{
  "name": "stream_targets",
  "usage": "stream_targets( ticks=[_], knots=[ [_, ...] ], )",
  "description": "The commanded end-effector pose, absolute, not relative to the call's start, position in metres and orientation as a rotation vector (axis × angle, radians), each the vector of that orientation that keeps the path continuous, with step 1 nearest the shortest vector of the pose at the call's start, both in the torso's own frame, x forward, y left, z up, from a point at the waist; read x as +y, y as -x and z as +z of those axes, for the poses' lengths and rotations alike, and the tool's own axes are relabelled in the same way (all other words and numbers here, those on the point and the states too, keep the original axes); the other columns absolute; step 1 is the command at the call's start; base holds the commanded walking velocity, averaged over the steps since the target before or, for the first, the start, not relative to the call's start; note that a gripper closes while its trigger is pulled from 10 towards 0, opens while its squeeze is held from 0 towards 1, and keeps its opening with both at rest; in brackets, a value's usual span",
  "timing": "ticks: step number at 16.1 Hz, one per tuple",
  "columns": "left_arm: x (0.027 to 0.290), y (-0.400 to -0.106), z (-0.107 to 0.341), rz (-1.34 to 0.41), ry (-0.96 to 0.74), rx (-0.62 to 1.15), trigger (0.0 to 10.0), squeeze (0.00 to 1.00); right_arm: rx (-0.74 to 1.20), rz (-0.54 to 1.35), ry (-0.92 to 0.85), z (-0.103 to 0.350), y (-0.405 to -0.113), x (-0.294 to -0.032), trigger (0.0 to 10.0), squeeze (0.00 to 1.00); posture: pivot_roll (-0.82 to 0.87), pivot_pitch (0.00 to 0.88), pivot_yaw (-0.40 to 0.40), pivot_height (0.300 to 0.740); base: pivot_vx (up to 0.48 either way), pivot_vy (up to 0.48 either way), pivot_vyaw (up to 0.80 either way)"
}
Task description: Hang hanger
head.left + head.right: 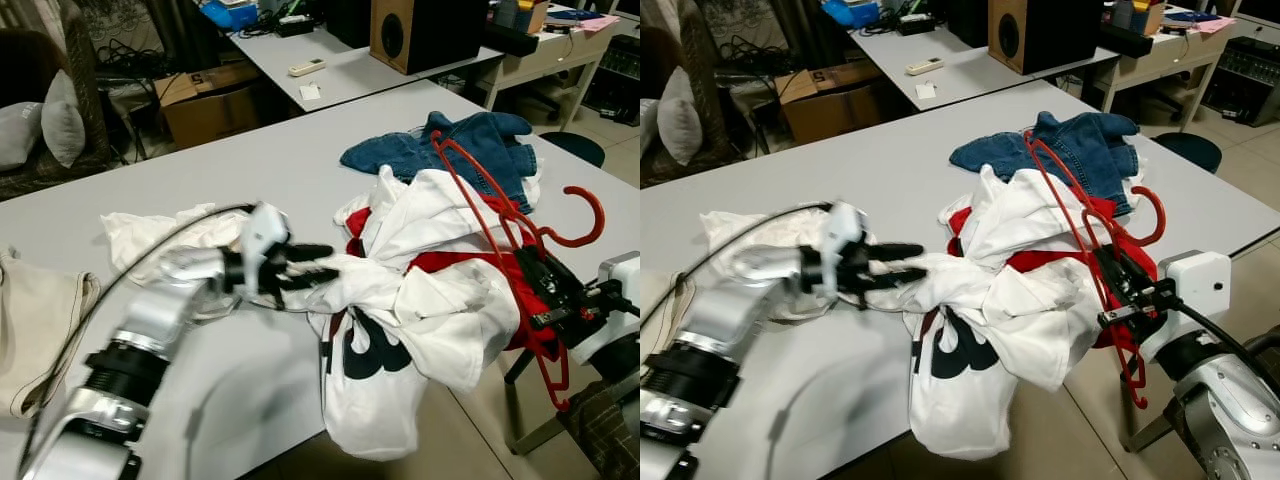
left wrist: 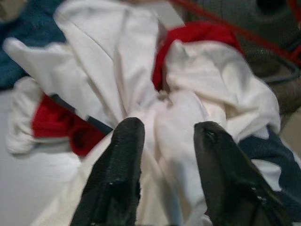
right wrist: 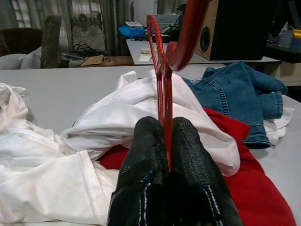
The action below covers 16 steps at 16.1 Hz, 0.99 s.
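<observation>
A red plastic hanger (image 1: 482, 207) stands tilted over a heap of clothes at the table's right edge, hook (image 1: 590, 215) pointing right. My right gripper (image 1: 548, 292) is shut on its shoulder near the hook, seen close up in the right wrist view (image 3: 162, 125). The hanger is held over a white T-shirt (image 1: 430, 300) with a dark print that hangs over the table edge, tangled with a red garment (image 1: 440, 262). My left gripper (image 1: 312, 265) reaches in from the left and is open over a bunched fold of the white T-shirt (image 2: 164, 117).
Blue jeans (image 1: 480, 145) lie behind the heap on the grey table (image 1: 200, 170). Another white cloth (image 1: 150, 235) sits under my left arm and a beige cloth (image 1: 35, 320) lies at the far left. Beyond are a second table, a speaker (image 1: 420, 30) and a cardboard box (image 1: 205, 100).
</observation>
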State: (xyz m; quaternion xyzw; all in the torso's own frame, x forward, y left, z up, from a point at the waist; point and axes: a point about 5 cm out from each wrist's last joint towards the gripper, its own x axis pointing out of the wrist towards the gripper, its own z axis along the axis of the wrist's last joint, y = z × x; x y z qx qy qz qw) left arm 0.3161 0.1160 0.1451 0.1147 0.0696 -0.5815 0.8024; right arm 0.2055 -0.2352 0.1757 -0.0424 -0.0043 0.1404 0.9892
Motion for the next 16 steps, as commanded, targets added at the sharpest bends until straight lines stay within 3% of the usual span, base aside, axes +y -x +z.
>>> stream_targets(
  ticks=[1, 2, 3, 7, 8, 9, 10, 16],
  knots=[
    [0.116, -0.320, 0.141, -1.220, -0.302, 0.177, 10.0, 1.00, -0.013, 0.310, 0.074, 0.179, -0.205, -0.230, 10.0, 0.00, -0.15, 0.000, 0.132, 0.740, 0.000, 0.000, 0.00],
    [0.113, -0.321, 0.136, -1.205, -0.288, 0.201, 10.0, 0.04, -0.012, 0.317, 0.072, 0.178, -0.205, -0.228, 10.0, 0.00, -0.15, 0.000, 0.132, 0.740, 0.000, 0.000, 0.00],
    [0.110, -0.321, 0.125, -1.190, -0.283, 0.236, 10.0, 0.00, -0.007, 0.329, 0.069, 0.177, -0.205, -0.224, 10.0, 0.00, -0.15, 0.000, 0.132, 0.740, 0.000, 0.000, 0.00],
    [0.103, -0.323, 0.115, -1.166, -0.297, 0.264, 10.0, 0.00, 0.003, 0.351, 0.074, 0.176, -0.207, -0.220, 10.0, 0.00, -0.16, 0.000, 0.128, 0.740, 0.000, 0.000, 0.00],
    [0.103, -0.324, 0.115, -1.168, -0.291, 0.260, 6.9, 0.00, 0.004, 0.352, 0.074, 0.176, -0.207, -0.220, 10.0, 0.00, -0.16, 0.000, 0.128, 0.740, 0.000, 0.000, 0.00],
    [0.102, -0.325, 0.115, -1.166, -0.293, 0.255, 2.0, 0.00, 0.006, 0.354, 0.076, 0.176, -0.207, -0.220, 10.0, 0.00, -0.16, 0.000, 0.125, 0.740, 0.000, 0.000, 0.00],
    [0.102, -0.326, 0.116, -1.166, -0.292, 0.248, 0.0, 0.00, 0.007, 0.355, 0.079, 0.176, -0.207, -0.221, 10.0, 0.00, -0.16, 0.000, 0.125, 0.740, 0.000, 0.000, 0.00],
    [0.101, -0.326, 0.116, -1.170, -0.248, 0.229, 0.0, 0.00, 0.013, 0.377, 0.089, 0.172, -0.211, -0.218, 10.0, 0.00, -0.15, 0.000, 0.118, 0.740, 0.000, 0.000, 0.00]
  ],
)
